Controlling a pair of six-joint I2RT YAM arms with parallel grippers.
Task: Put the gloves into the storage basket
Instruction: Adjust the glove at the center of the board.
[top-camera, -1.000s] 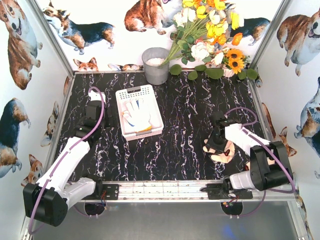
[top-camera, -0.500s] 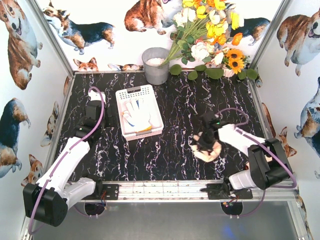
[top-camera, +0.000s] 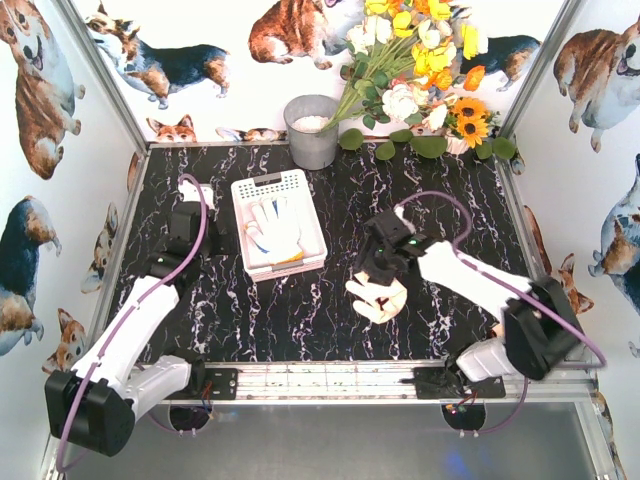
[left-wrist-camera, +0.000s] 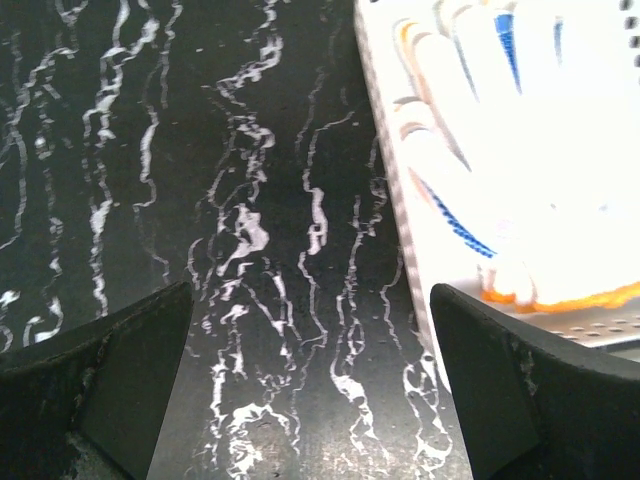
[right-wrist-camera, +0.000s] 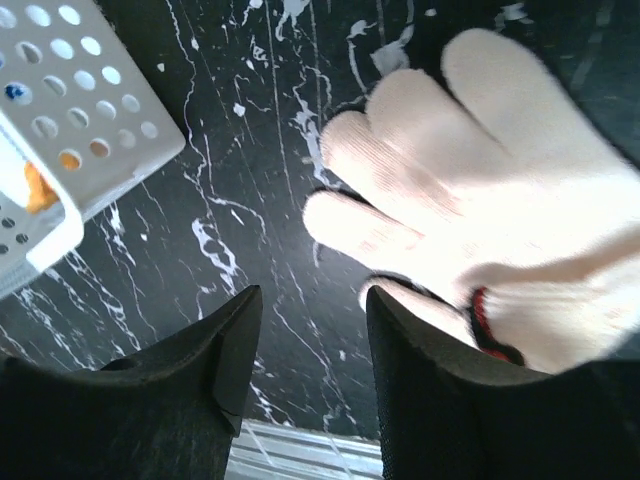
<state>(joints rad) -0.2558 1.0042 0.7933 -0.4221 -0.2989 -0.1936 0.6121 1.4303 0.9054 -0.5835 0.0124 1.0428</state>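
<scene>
The white perforated storage basket stands left of the table's middle with white knit gloves inside, their orange cuffs toward the near end. Beige gloves with red trim lie bunched right of the basket, just under my right gripper. In the right wrist view the right gripper is open with only table between its fingers. The beige gloves rest against the outside of its right finger, and the basket's corner is at upper left. My left gripper stands open over bare table, left of the basket and its gloves.
A grey metal bucket stands behind the basket at the back wall. A bunch of flowers fills the back right corner. A metal rail runs along the near edge between the arm bases. Printed walls close in both sides.
My right arm has swung left toward the basket, and the beige gloves have moved left with it. The left arm has not moved.
</scene>
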